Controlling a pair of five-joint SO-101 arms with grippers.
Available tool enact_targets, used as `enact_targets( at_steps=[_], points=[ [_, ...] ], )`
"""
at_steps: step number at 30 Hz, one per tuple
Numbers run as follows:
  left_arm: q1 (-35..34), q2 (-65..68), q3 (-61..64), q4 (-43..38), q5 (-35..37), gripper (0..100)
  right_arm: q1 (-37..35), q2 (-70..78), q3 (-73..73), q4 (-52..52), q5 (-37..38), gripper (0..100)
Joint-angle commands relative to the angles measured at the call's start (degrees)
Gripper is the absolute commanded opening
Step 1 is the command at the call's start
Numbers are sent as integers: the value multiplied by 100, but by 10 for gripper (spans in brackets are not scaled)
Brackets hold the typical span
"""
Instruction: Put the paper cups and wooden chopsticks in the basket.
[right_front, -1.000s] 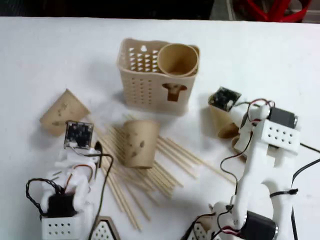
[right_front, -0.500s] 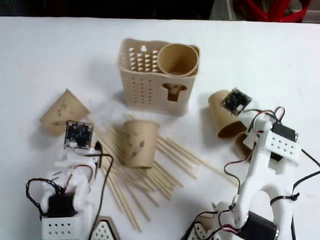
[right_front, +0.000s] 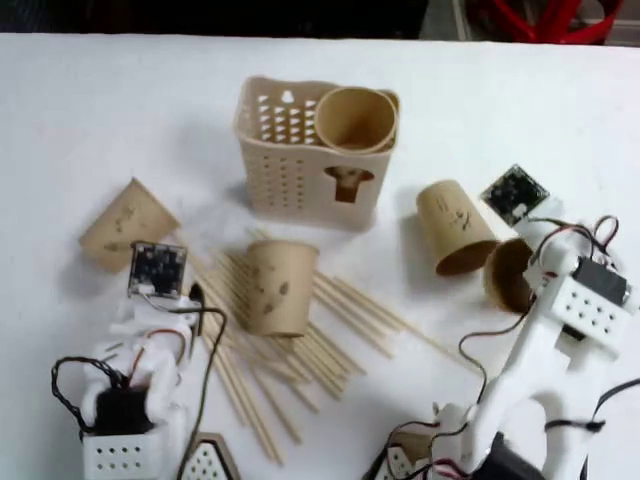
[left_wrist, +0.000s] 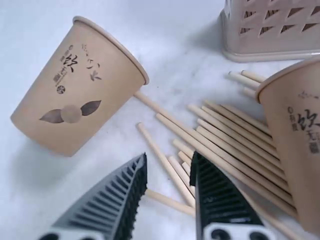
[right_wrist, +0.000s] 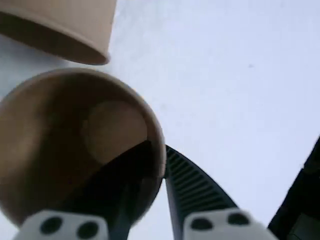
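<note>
A beige slotted basket (right_front: 300, 160) stands at the back with one paper cup (right_front: 355, 118) upright in it. Wooden chopsticks (right_front: 320, 340) lie fanned in the middle, with a second cup (right_front: 278, 285) lying on them. A third cup (right_front: 128, 225) lies at the left. My left gripper (left_wrist: 167, 175) hangs open just above chopsticks (left_wrist: 210, 145), between that left cup (left_wrist: 75, 115) and the middle cup (left_wrist: 295, 150). My right gripper (right_wrist: 157, 155) is shut on the rim of a paper cup (right_wrist: 75, 145), one finger inside. That cup (right_front: 508, 275) sits beside another lying cup (right_front: 455, 228).
The left arm (right_front: 140, 380) stands at the front left and the right arm (right_front: 560, 310) at the front right, with cables trailing. White tabletop (right_front: 120, 110) stretches bare around the basket. Red and dark objects lie beyond the far edge.
The right arm has swung to the right, away from the basket, taking the gripped cup with it and uncovering the lying cup beside it. The left arm has kept still.
</note>
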Motion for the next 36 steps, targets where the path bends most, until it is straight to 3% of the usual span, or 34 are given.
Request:
enact_targets(
  at_steps=[1, 19, 28, 36],
  points=[
    [-48, 48, -53, -193, -62, 158, 110, -655, -290, 101, -97, 19],
    [-48, 48, -53, -193, -62, 158, -567, -3081, -782, 470, -2382, 19],
    [-48, 48, -53, -185, -62, 158, -1613, -3090, -1890, 462, -4141, 20],
    [-48, 48, -53, -185, -62, 158, -2844, -3020, -2391, 426, -5169, 20]
  ],
)
